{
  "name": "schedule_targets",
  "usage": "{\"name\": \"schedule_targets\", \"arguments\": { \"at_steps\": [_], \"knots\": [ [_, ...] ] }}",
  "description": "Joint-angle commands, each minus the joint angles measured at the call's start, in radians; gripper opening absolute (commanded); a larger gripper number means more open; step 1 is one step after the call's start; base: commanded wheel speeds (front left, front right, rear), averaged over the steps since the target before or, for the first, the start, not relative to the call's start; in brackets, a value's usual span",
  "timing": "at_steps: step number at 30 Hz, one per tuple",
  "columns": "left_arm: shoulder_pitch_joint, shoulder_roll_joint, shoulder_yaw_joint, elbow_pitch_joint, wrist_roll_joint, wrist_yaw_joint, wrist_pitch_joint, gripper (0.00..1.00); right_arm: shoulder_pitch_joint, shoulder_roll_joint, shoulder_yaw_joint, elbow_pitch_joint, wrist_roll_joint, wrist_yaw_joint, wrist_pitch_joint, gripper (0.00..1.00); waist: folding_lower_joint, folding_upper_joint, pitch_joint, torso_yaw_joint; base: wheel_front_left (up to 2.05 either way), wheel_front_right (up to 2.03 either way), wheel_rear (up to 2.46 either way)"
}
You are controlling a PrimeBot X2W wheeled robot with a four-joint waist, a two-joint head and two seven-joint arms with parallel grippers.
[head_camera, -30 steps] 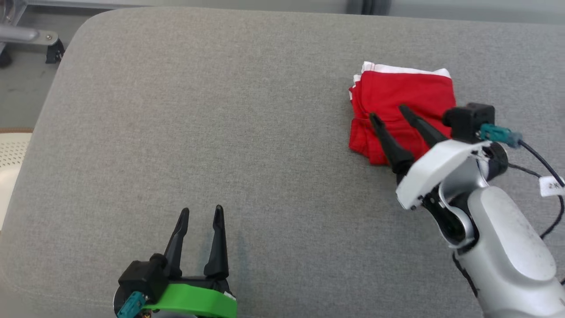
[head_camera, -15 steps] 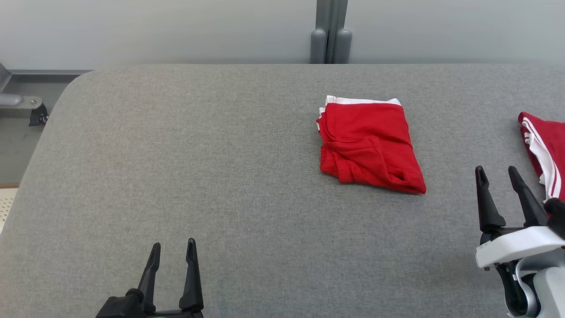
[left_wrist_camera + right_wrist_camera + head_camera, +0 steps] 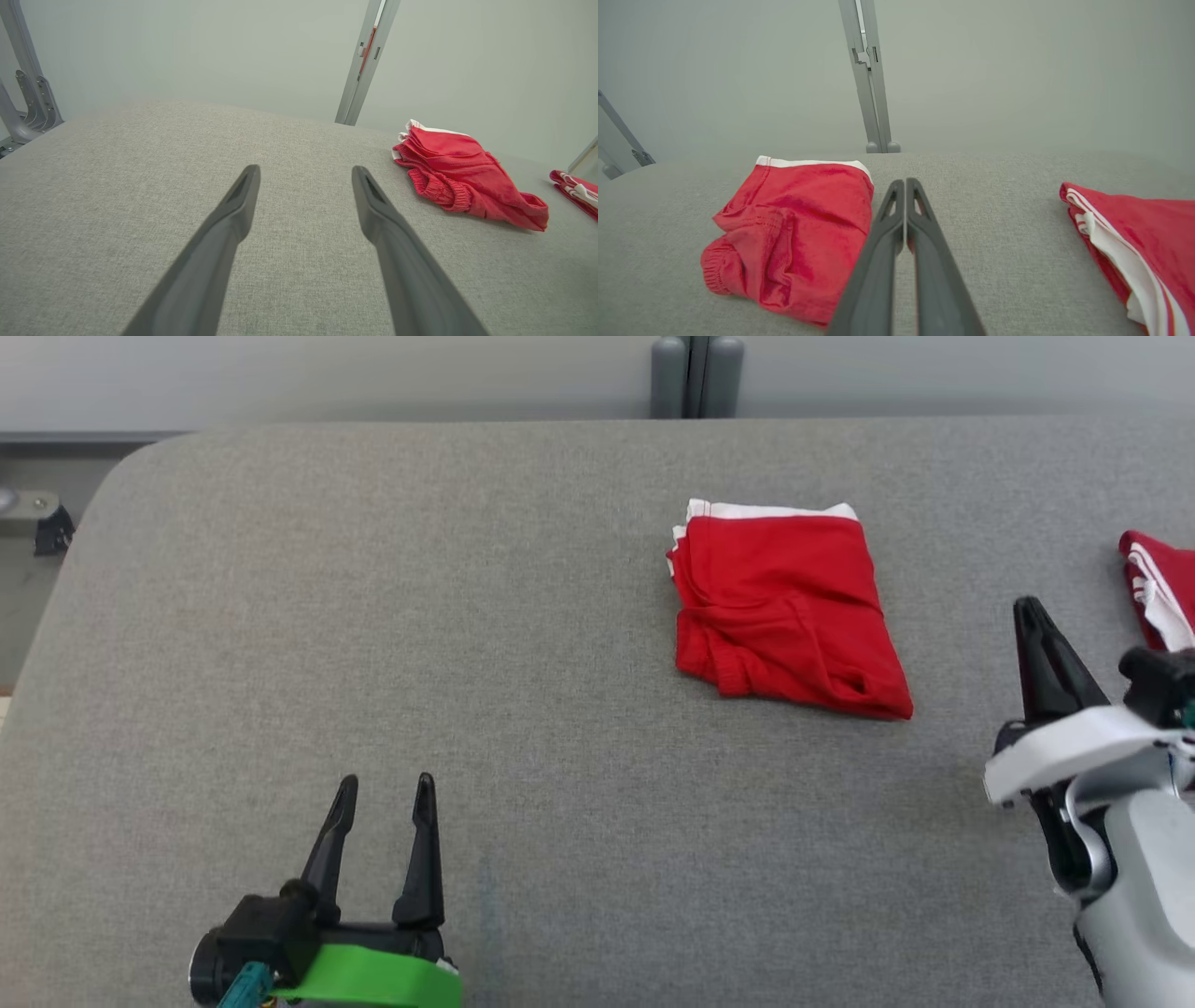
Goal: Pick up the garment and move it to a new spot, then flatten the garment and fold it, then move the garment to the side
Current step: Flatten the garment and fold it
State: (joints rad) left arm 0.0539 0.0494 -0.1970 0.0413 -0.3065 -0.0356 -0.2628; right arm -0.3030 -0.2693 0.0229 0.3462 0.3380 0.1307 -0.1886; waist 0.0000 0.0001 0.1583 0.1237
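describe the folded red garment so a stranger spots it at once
On the grey fabric table, look right of centre. The folded red garment lies there, with a white band along its far edge. It is plain red and folded roughly square, unlike the white-striped red garment farther right.

I get bright, even, soft light from overhead, no glare anywhere. The folded red shorts (image 3: pixel 784 607) throw only a thin shadow along their near edge onto the grey padded table (image 3: pixel 373 616). Both wrist views bow towards the edges, and the left gripper (image 3: pixel 306 172) goes soft close to the lens
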Motion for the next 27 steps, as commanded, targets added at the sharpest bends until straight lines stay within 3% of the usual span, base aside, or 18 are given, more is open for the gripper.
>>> {"name": "schedule_targets", "arguments": {
  "at_steps": [1, 8, 14, 20, 27],
  "knots": [
    [-0.031, 0.002, -0.003, 0.010, 0.004, -0.007, -0.002, 1.00, -0.048, 0.003, 0.023, 0.027, -0.003, 0.000, 0.016, 0.00, 0.0000, -0.0001, 0.084, 0.035, 0.00, 0.00, 0.00],
    [-0.091, 0.002, -0.029, 0.041, -0.009, -0.016, -0.002, 1.00, -0.243, -0.011, 0.179, 0.265, -0.020, -0.001, 0.069, 0.00, 0.0000, -0.0001, 0.126, 0.074, 0.00, 0.00, 0.00],
    [-0.095, 0.002, -0.048, 0.049, -0.029, -0.003, -0.002, 1.00, -0.317, -0.024, 0.303, 0.394, 0.016, -0.001, 0.052, 0.00, 0.0000, -0.0001, 0.124, 0.097, 0.00, 0.00, 0.00],
    [-0.083, 0.002, -0.044, 0.050, -0.032, 0.002, -0.002, 1.00, -0.339, -0.037, 0.395, 0.458, 0.080, -0.001, 0.028, 0.00, 0.0000, -0.0001, 0.114, 0.103, 0.00, 0.00, 0.00],
    [-0.069, 0.002, -0.045, 0.048, -0.036, 0.010, -0.002, 1.00, -0.330, -0.043, 0.536, 0.440, 0.165, -0.001, -0.003, 0.00, 0.0000, -0.0001, 0.096, 0.093, 0.00, 0.00, 0.00]
  ]
}}
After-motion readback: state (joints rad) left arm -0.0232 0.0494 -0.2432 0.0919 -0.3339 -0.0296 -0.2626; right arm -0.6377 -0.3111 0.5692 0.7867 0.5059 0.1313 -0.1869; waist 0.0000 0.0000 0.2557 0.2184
